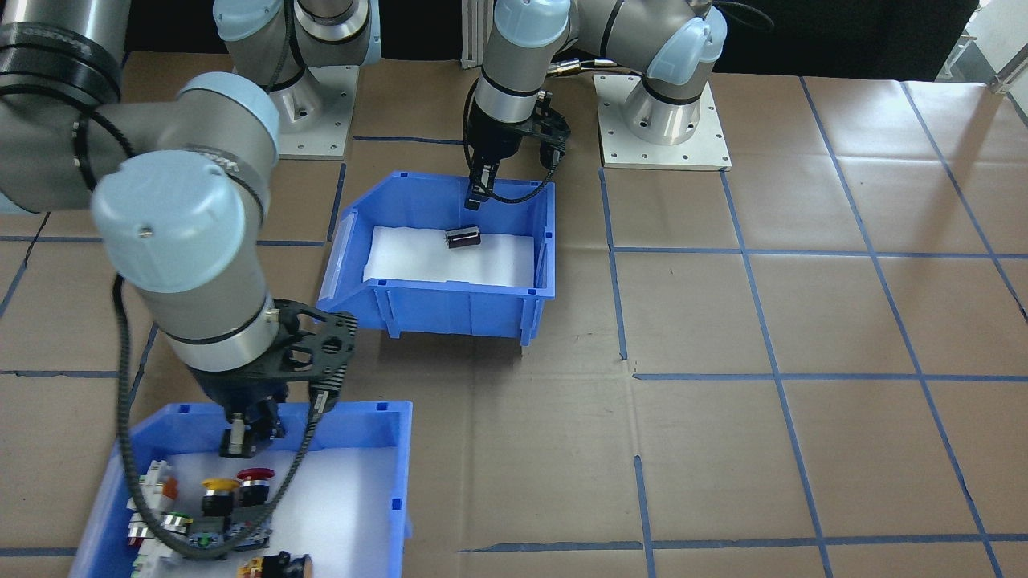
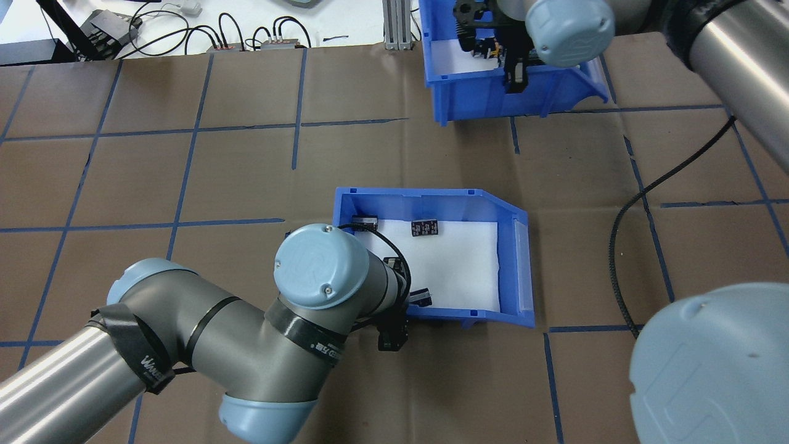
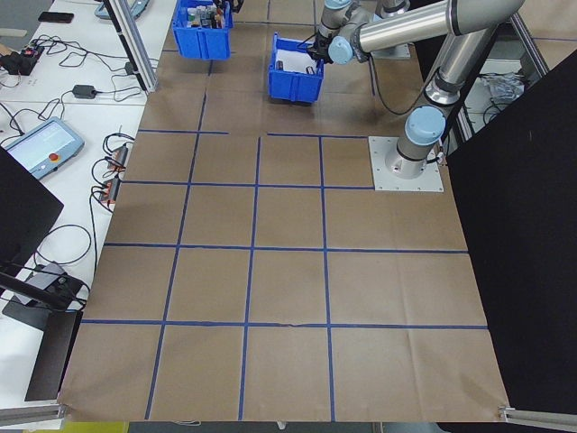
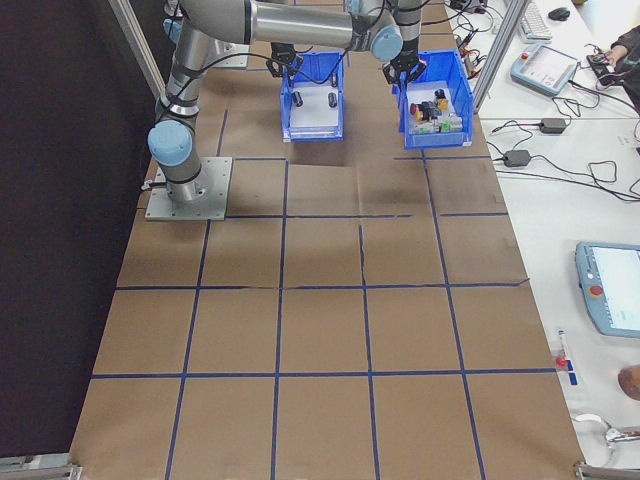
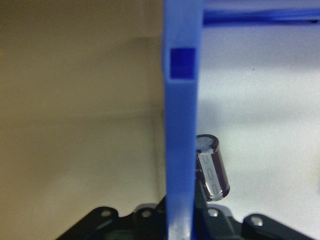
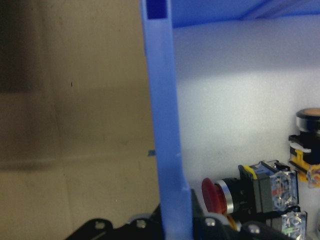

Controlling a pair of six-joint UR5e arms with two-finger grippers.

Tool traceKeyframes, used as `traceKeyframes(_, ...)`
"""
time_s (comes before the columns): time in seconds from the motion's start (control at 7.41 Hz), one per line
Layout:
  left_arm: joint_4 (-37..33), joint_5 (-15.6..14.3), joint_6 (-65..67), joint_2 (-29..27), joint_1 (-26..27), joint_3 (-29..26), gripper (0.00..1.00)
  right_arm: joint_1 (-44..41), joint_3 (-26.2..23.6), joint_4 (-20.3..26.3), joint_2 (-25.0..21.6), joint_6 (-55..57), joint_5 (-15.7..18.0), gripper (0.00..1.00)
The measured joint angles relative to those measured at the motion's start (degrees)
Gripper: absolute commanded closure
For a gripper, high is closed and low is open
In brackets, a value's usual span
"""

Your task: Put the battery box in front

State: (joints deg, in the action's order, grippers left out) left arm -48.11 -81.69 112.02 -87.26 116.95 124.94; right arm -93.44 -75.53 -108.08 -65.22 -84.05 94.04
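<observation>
The battery box [image 2: 419, 200] sat near the middle of the desk [image 2: 185, 185]. Its long side ran from left to right in the view from above. Its sloped, open end faced the robot's right. White foam lay inside it, with a few small black batteries [image 2: 425, 229] on top.

The left gripper [image 2: 397, 317] was right at the box's long wall, on the side next to the robot. One of its jaws was inside the box and one was outside. In the left wrist view the blue wall ran straight up between the jaws, and they looked narrow and closed on it. One battery [image 5: 212, 167] lay just inside that wall.

So the box lay ahead of the left jaws, out across the desk from the robot. I think the left arm would be the one to move it, since it was the arm touching the box.

The right gripper [image 2: 515, 74] was well apart, at the far edge of the desk. Its jaws looked closed the same way on a wall of the switch bin [image 2: 487, 108]
</observation>
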Motion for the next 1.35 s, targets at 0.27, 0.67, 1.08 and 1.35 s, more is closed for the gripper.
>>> traceKeyframes(0.27,-7.8,-0.5,-9.6,5.4,-7.1,0.1,1.00,7.2,-5.0,0.1,-4.7,-7.3,-0.3,1.00)
traceKeyframes(0.67,-12.1,-0.5,-22.2,8.0,-19.2,-0.5,1.00,15.4,-16.1,-0.3,-13.0,-16.9,-1.4,1.00)
traceKeyframes(1.08,-11.2,-0.1,-27.2,2.0,-25.1,-5.5,1.00,22.5,-29.5,-2.5,-23.5,-27.4,-2.0,1.00)
traceKeyframes(1.35,-10.1,0.8,-24.8,-5.4,-24.9,-12.1,1.00,24.7,-33.2,-4.4,-26.9,-30.7,-2.0,1.00)
